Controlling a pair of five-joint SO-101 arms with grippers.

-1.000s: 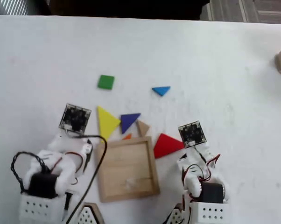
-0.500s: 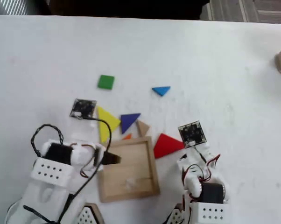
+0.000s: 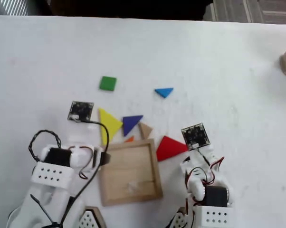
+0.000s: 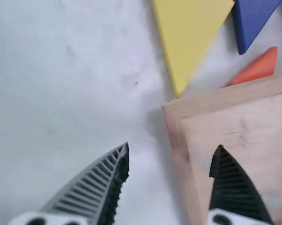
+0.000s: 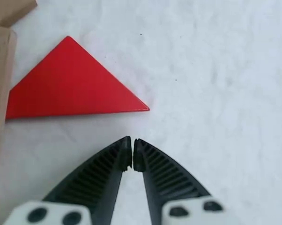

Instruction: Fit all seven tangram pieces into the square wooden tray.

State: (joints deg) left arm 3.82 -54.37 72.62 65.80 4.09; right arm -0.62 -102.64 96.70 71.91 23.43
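The left gripper (image 4: 172,149) is spread wide and holds nothing. It straddles the left wall of the square wooden tray (image 4: 174,133) near the far corner, with the grey finger over the bare white tabletop (image 4: 61,84) and the black finger over the tray's floor. Whether either tip touches the wood cannot be told.

The right gripper (image 5: 132,152) is clenched with its two tips pressed together and nothing between them. It points at the tabletop just beside the long edge of the red triangle (image 5: 70,84), apart from it.

In the high view, the tray (image 3: 157,175) sits between the two arms, and all seven pieces lie outside it on the tabletop:
- The red triangle lies just beside the tray's right wall at the far corner.
- The yellow triangle (image 3: 108,124) points its tip toward the tray's far left corner.
- The dark blue triangle (image 3: 131,123) lies just beside the yellow one.
- A small orange piece (image 3: 129,139) rests against the tray's far wall.
- A tan triangle (image 3: 145,129) sits near it.
- The green square (image 3: 108,83) and a small light blue triangle (image 3: 164,91) lie farther out, well apart from the tray.
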